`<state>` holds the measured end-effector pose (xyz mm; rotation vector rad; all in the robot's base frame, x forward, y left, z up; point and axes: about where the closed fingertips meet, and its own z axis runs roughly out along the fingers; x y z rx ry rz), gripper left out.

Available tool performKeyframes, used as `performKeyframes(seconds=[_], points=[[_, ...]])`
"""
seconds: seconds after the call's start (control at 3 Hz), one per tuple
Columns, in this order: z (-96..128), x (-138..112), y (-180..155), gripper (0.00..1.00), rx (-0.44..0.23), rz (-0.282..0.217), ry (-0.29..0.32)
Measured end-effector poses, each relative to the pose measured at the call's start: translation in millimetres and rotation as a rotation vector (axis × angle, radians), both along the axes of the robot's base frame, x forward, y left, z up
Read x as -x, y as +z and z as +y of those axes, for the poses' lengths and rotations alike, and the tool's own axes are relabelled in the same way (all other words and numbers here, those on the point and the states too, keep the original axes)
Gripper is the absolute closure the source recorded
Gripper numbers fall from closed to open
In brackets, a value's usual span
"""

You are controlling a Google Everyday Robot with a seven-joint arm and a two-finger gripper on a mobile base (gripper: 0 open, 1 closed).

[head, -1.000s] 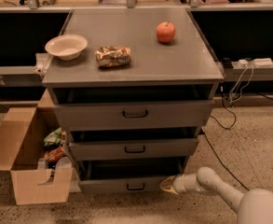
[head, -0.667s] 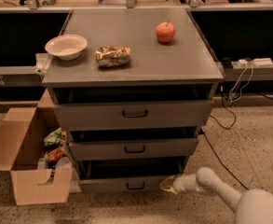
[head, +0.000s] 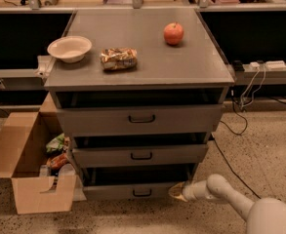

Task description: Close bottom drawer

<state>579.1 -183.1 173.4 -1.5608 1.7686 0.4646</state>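
Observation:
The bottom drawer (head: 132,191) is the lowest, slimmest grey front of the cabinet, with a small black bar handle (head: 142,193). It stands pulled out a little, with a dark gap above it. My gripper (head: 175,192) is low near the floor, at the right end of this drawer's front and touching or nearly touching it. The white arm (head: 230,199) runs from it to the lower right corner.
The middle drawer (head: 140,155) and top drawer (head: 140,119) are also slightly out. On the cabinet top (head: 191,62) sit a white bowl (head: 69,48), a snack bag (head: 118,58) and a red apple (head: 173,33). An open cardboard box (head: 30,165) stands at left. Cables (head: 235,130) trail at right.

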Motion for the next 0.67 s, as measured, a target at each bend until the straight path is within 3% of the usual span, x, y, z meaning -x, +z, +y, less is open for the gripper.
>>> performKeyframes(seconds=[0.67], points=[[-7.5, -7.5, -0.2, 1.00, 0.004, -0.011, -0.018]])
